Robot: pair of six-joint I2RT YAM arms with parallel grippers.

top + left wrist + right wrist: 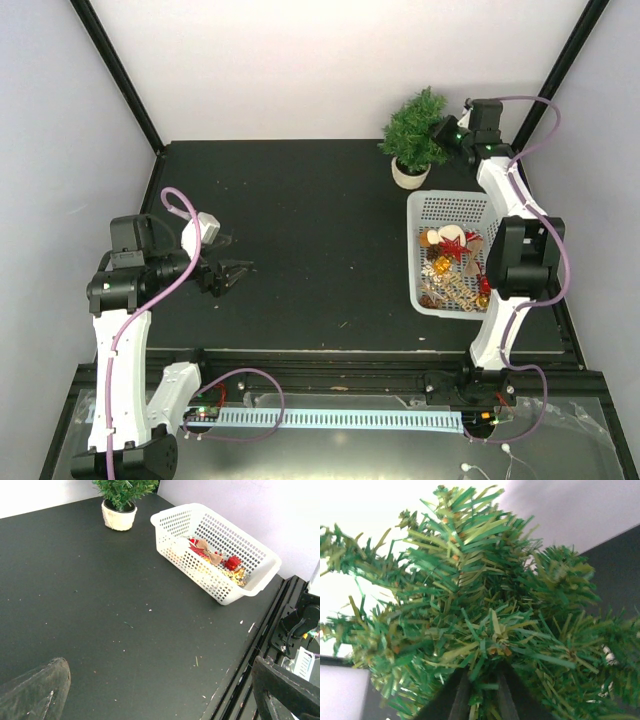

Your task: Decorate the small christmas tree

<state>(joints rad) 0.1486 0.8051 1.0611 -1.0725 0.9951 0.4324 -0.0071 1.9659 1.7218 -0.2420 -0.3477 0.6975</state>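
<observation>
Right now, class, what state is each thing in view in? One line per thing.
small christmas tree: upright in its white pot.
basket: upright, open-topped, ornaments inside.
left gripper: open, empty, above the table.
right gripper: fingertips in the tree's needles; nearly shut.

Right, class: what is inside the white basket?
Ornaments: a red star, gold pieces and a pale round piece lie in the white basket. The right arm covers its right edge, hiding anything there.
</observation>
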